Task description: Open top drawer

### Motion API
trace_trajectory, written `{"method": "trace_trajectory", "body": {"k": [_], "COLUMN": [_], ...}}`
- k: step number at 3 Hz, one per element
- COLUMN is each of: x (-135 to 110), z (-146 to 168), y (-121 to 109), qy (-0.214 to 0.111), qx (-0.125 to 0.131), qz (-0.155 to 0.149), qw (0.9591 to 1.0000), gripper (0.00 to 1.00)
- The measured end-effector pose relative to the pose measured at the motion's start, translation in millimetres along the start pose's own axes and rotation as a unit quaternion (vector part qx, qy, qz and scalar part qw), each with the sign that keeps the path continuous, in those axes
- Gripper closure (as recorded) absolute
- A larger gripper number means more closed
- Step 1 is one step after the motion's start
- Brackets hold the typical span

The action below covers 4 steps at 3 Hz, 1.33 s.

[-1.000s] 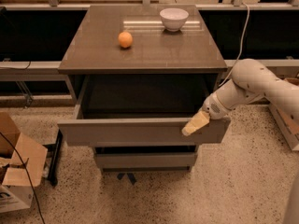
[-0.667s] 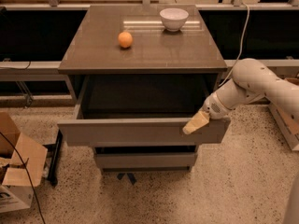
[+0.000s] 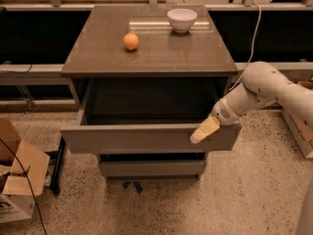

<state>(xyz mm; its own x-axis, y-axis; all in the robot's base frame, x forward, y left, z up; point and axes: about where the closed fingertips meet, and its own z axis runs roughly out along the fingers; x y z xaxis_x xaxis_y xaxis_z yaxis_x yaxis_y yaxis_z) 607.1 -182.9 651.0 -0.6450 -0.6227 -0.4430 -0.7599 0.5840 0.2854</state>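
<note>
The top drawer (image 3: 132, 137) is a grey-brown drawer with a wide flat front panel and no handle. It stands pulled well out of the cabinet (image 3: 149, 62), and its deep dark box shows behind the panel. My gripper (image 3: 204, 130) sits at the top right edge of the front panel, its tan fingertips over the rim. The white arm (image 3: 266, 89) reaches in from the right. One shorter drawer front shows below.
An orange (image 3: 130, 41) and a white bowl (image 3: 182, 19) sit on the cabinet top. An open cardboard box (image 3: 17, 173) stands on the speckled floor at the left. A white cable (image 3: 252, 38) hangs at the right behind the cabinet.
</note>
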Motion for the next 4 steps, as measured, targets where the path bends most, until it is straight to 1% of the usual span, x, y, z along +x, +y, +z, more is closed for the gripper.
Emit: {"method": "trace_trajectory", "body": {"k": [1, 2, 3, 4], "x": [10.7, 10.5, 22.4, 21.9], "z": [-22.5, -19.7, -13.9, -15.5], "y": [48.8, 45.8, 54.0, 55.2], "qy": [0.008, 0.008, 0.032, 0.033], "qx": [-0.002, -0.003, -0.023, -0.024], "qz": [-0.02, -0.018, -0.006, -0.005], "qw": [0.9998, 0.9998, 0.9992, 0.9992], "gripper": [0.0, 0.0, 0.17, 0.41]}}
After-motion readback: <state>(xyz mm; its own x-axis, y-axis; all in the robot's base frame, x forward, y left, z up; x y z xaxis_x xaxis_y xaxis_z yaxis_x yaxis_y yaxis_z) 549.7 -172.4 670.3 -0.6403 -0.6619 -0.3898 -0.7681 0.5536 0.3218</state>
